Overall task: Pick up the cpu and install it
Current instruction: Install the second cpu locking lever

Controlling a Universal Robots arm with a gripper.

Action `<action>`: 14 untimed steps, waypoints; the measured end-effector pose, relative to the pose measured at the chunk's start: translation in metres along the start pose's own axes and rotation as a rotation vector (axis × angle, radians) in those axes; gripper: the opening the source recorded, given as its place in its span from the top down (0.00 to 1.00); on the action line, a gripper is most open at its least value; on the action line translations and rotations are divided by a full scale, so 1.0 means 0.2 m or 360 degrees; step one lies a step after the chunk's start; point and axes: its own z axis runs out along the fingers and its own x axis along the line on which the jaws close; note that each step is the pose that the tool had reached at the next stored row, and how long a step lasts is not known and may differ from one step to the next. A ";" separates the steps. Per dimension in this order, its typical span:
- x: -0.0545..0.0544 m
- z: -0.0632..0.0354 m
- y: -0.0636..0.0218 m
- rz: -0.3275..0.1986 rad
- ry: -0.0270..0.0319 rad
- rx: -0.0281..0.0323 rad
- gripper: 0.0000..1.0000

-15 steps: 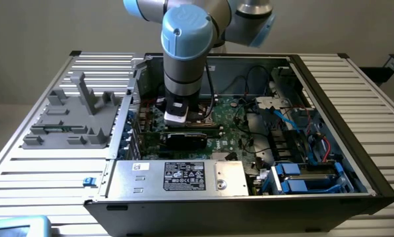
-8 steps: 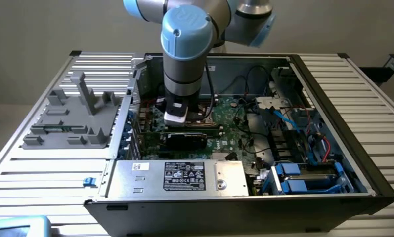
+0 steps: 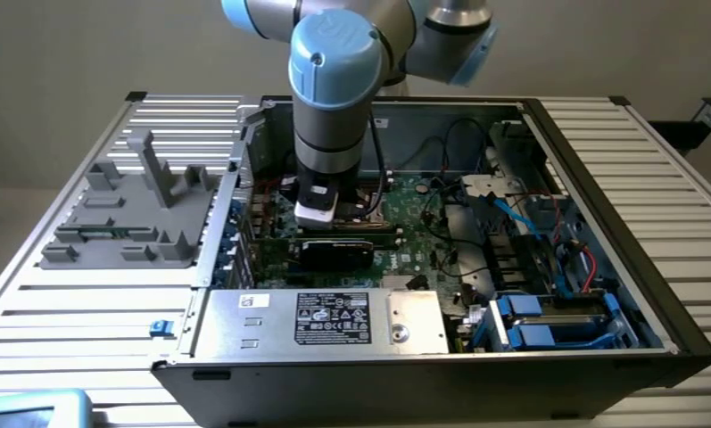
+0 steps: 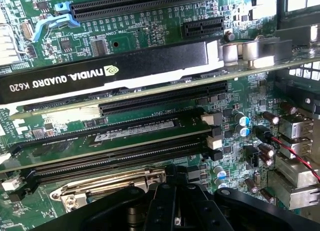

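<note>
My gripper (image 3: 329,212) hangs low inside the open computer case (image 3: 640,267), over the green motherboard (image 3: 421,236) and just behind the black graphics card (image 3: 337,251). In the wrist view the gripper's black body (image 4: 170,208) sits right over the socket's metal frame (image 4: 107,187), beside the memory slots (image 4: 120,151). The Nvidia graphics card (image 4: 110,73) stands in its slot further off. The cpu is hidden from me. I cannot see anything between the fingers.
A grey fixture block (image 3: 135,214) stands on the slatted table (image 3: 81,308) at the exterior view's left. The case also holds the silver power supply (image 3: 319,316), blue drive bays (image 3: 546,325) and loose cables (image 3: 533,232). Capacitors (image 4: 242,123) and rear port housings (image 4: 295,156) crowd the board.
</note>
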 end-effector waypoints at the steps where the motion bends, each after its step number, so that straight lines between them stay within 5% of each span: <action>1: 0.00 0.000 0.000 0.0000 0.00000 0.00000 0.89; 14: 0.00 0.002 0.004 0.0000 -0.00002 0.00012 0.89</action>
